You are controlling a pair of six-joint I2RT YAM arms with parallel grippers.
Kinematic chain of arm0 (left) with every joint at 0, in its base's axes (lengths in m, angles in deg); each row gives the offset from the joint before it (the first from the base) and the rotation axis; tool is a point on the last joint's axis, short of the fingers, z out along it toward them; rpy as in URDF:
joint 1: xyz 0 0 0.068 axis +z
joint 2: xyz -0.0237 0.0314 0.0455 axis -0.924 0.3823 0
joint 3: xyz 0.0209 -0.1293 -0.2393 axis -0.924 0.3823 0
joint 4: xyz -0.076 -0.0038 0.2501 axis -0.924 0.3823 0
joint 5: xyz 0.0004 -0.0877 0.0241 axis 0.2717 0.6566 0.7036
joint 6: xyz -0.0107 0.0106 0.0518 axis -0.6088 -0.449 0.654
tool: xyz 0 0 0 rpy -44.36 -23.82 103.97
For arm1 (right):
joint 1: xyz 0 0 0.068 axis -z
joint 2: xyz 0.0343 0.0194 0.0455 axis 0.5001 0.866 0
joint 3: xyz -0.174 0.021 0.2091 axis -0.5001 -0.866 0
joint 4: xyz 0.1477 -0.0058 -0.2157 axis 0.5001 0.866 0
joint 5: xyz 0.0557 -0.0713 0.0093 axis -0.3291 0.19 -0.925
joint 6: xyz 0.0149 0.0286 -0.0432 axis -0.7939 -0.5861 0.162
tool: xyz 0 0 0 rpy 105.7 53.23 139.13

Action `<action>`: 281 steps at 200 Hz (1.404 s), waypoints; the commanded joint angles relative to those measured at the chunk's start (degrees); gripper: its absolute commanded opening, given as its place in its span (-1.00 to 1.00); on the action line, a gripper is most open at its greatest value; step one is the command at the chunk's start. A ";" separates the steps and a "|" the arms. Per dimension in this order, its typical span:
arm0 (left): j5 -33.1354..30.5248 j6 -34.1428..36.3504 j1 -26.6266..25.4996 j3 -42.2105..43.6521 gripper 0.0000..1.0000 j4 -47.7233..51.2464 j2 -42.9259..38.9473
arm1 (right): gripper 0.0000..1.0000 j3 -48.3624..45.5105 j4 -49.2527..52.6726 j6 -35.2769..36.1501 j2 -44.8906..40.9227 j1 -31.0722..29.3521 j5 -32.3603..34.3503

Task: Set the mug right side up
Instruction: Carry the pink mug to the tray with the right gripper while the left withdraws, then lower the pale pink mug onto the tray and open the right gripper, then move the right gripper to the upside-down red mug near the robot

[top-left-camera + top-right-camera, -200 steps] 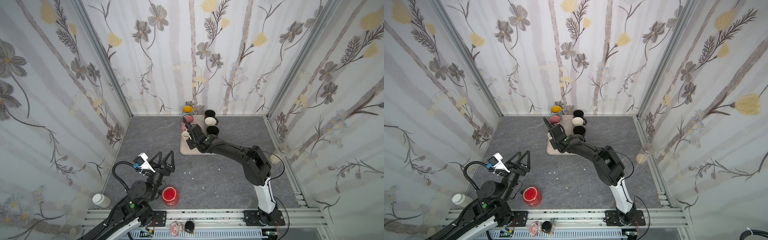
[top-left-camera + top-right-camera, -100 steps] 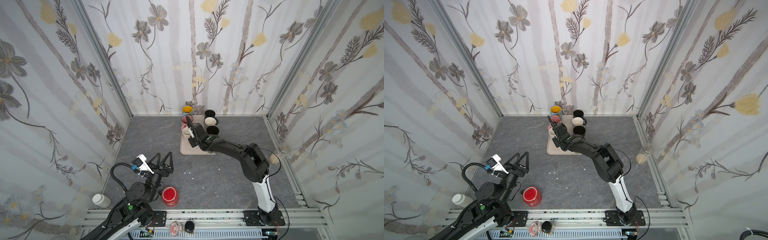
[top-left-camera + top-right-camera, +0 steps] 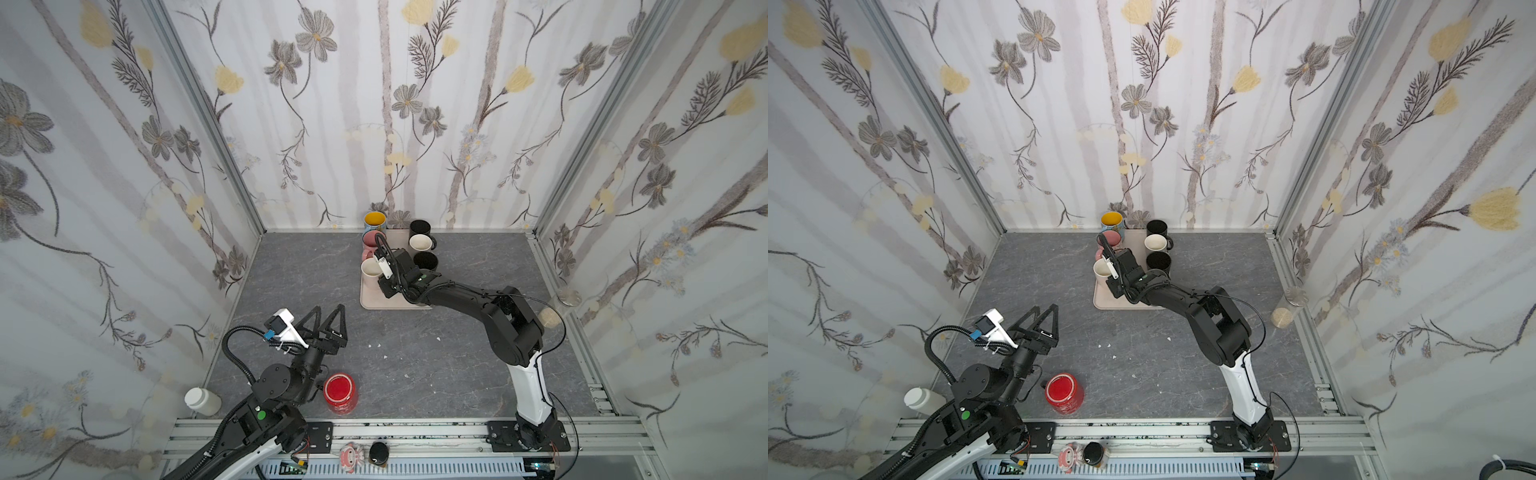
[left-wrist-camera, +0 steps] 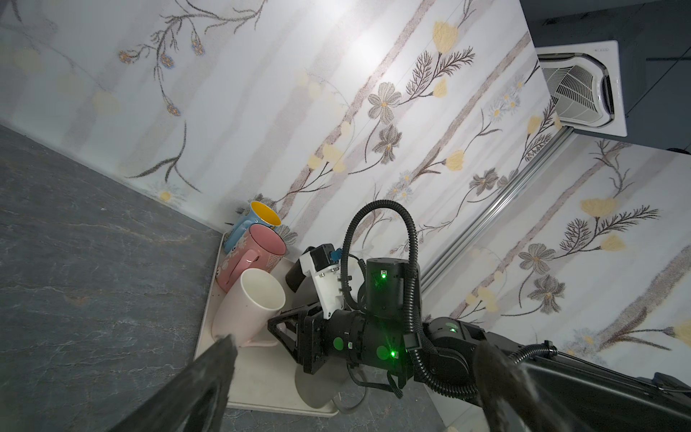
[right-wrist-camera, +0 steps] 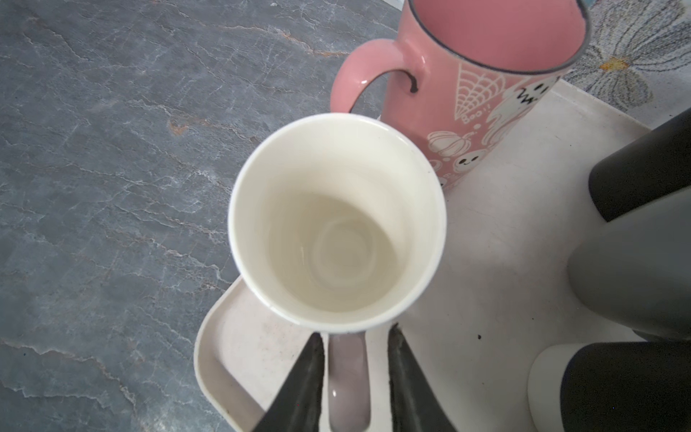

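Upright white mug (image 5: 336, 224) on the tray (image 5: 228, 359)
It stands at a tray corner beside the pink mug (image 5: 467, 93); the right hand (image 5: 355, 333) straddles its handle, jaws narrowly parted, not pinching; the left hand (image 3: 329, 308) gapes wide, well off the tray.

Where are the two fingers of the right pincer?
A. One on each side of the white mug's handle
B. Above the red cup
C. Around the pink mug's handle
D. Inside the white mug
A: in the right wrist view the right pincer has one finger on each side of the handle of the white mug, which stands mouth up on the tray.
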 commanded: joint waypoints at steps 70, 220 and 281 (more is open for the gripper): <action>-0.24 -1.23 -0.02 -0.85 1.00 0.57 0.09 | 0.30 -4.49 -5.88 1.71 -3.78 -0.33 1.76; -8.54 1.36 0.02 -4.81 1.00 5.55 -3.52 | 1.00 -31.79 -14.34 3.49 -24.89 -25.41 -19.08; -9.55 1.14 0.02 -5.42 1.00 6.66 -5.79 | 1.00 -28.36 -15.15 8.09 -19.89 -32.50 -17.12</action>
